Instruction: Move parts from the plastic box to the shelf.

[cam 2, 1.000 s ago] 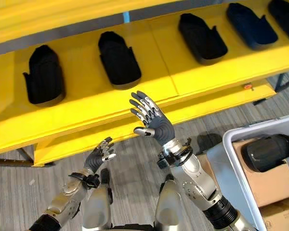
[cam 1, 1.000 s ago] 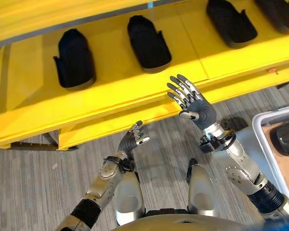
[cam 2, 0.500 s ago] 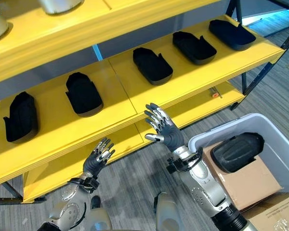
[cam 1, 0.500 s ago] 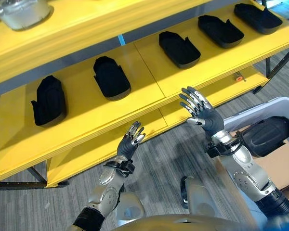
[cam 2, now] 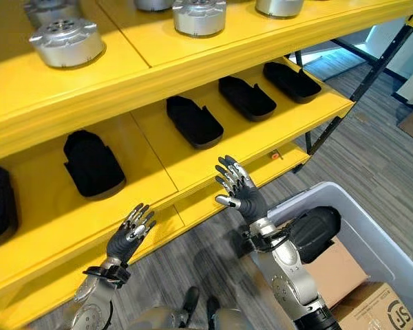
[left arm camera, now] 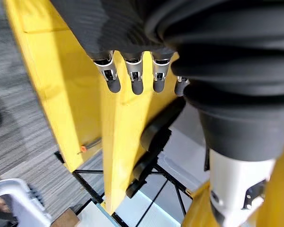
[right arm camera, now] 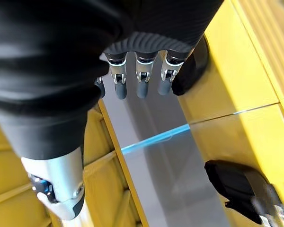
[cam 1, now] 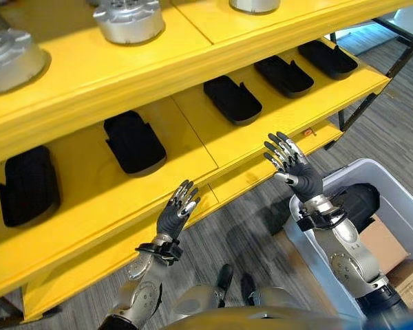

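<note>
A: What do the two hands show?
B: The right hand (cam 1: pixel 294 167) is raised with fingers spread, holding nothing; the left hand (cam 1: pixel 177 211) is likewise released and empty, lifted before the shelf (cam 1: pixel 193 130).

A: What lies beyond them?
B: Black cradles (cam 1: pixel 134 142) sit in a row on the middle shelf board, and silver round parts (cam 1: pixel 129 19) stand on the board above. At the robot's right, a dark part (cam 1: pixel 358 201) rests on cardboard inside the plastic box (cam 1: pixel 406 199), just behind the right wrist.

A: What has changed over the last second?
B: The view has swung up and to the right: the upper board and most of the box have come into sight. The hands kept their open pose throughout.

A: Meaning for the task?
B: Probably a turn toward the box; the next part is not yet grasped.
</note>
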